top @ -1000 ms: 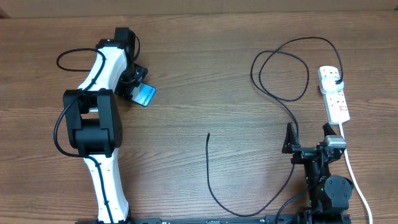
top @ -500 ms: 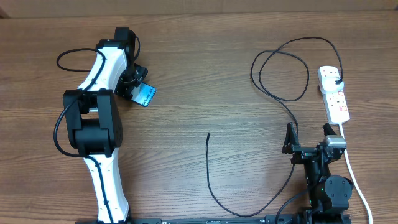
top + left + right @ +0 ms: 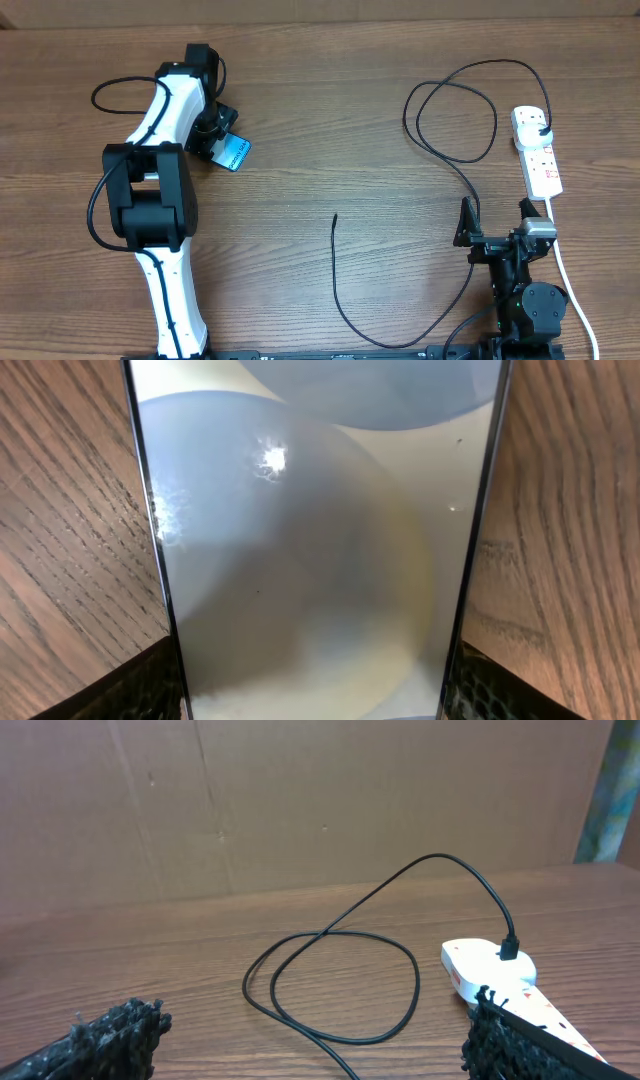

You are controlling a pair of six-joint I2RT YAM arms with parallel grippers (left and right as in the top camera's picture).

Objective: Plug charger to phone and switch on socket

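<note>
The phone (image 3: 237, 153), its screen lit light blue, is at the table's left rear, and in the left wrist view the phone (image 3: 320, 550) fills the picture. My left gripper (image 3: 224, 147) (image 3: 318, 695) is shut on it, with a black finger (image 3: 140, 688) pressed against each long edge. The charger (image 3: 455, 160) is a thin black cable. Its plug (image 3: 541, 126) sits in the white socket strip (image 3: 540, 160) at right, and its free tip (image 3: 334, 217) lies mid-table. My right gripper (image 3: 494, 220) (image 3: 305, 1040) stands open and holds nothing, with the cable loop (image 3: 335, 935) and the socket (image 3: 480, 970) ahead of it.
The socket's white lead (image 3: 566, 275) runs toward the front edge beside the right arm's base (image 3: 525, 300). The left arm's own black cable (image 3: 105, 95) loops at the far left. A brown cardboard wall (image 3: 300, 800) stands behind the table.
</note>
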